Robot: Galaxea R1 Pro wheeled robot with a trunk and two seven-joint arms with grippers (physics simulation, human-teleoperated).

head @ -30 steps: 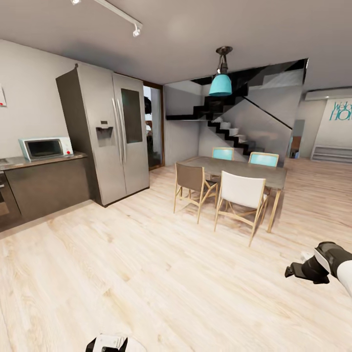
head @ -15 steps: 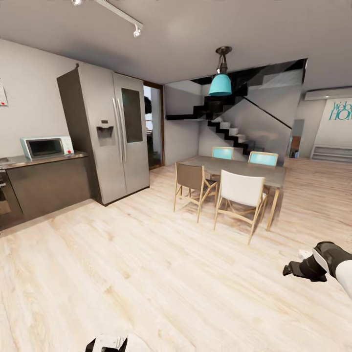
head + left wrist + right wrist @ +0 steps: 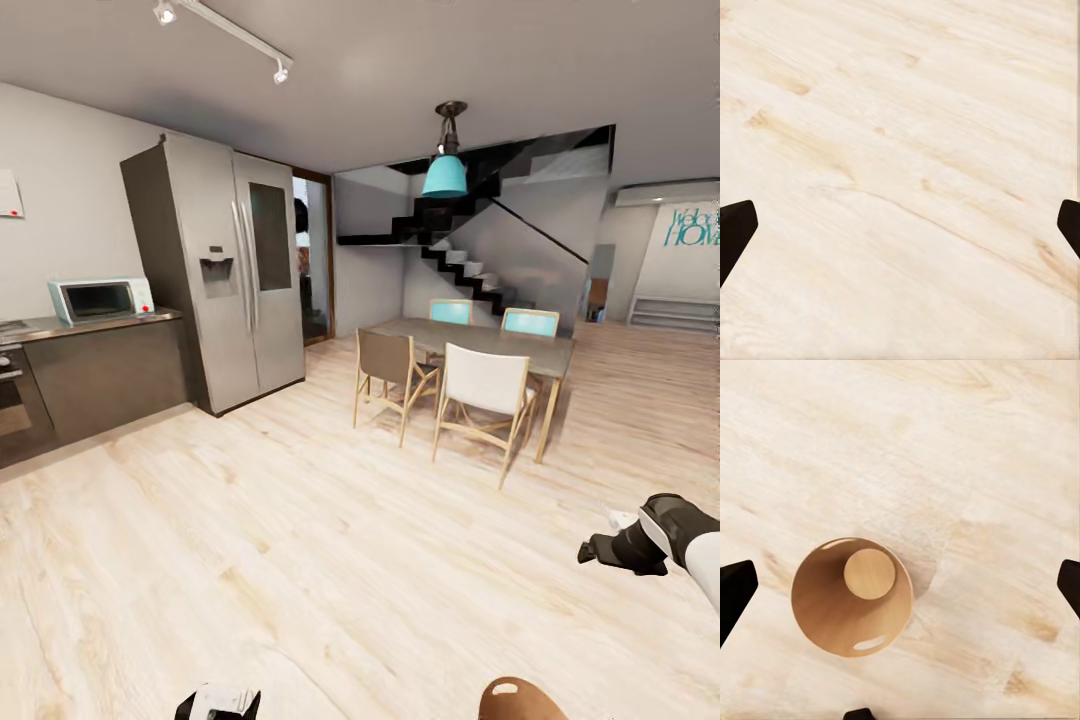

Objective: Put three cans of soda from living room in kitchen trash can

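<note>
Head view shows us in the kitchen (image 3: 200,300), our right gripper (image 3: 590,552) low over the wood floor (image 3: 300,540). Right wrist view has the tash can (image 3: 852,597) upright on the floor below our wide-spread gripper, and our left gripper (image 3: 900,225) is equally wide over bare boards.

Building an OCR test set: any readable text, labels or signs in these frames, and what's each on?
Teal lettering on the far right wall: two lines, cut off by the frame edge and blurred, not reliably readable.
White note with a red dot on the left wall: no legible text.
Fridge, microwave: no readable labels.
</note>
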